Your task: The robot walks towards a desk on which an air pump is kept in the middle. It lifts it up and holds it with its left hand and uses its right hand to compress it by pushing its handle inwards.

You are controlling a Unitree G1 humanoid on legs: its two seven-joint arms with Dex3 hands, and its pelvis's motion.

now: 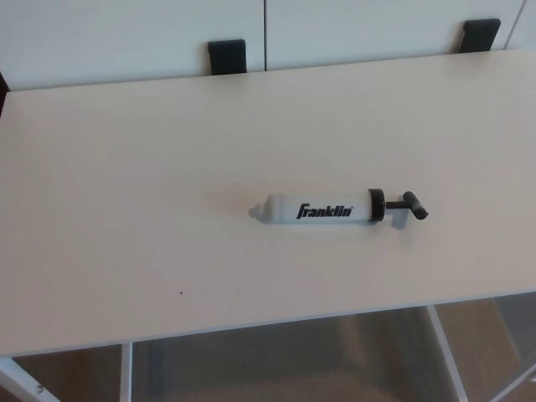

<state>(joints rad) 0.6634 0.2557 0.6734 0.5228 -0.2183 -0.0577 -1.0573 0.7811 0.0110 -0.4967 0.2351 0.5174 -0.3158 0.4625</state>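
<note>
A white air pump (322,211) with black "Franklin" lettering lies on its side near the middle of the pale desk (126,184). Its nozzle points to the picture's left. Its black cap and T-shaped handle (408,206) stick out to the right, the rod drawn out only a little. Neither of my hands shows in the head view.
Two black brackets (227,54) (480,35) sit at the desk's far edge against a white wall. The near edge of the desk runs across the bottom, with white frame legs (126,373) and brown floor below. A tiny dark speck (182,292) marks the desktop.
</note>
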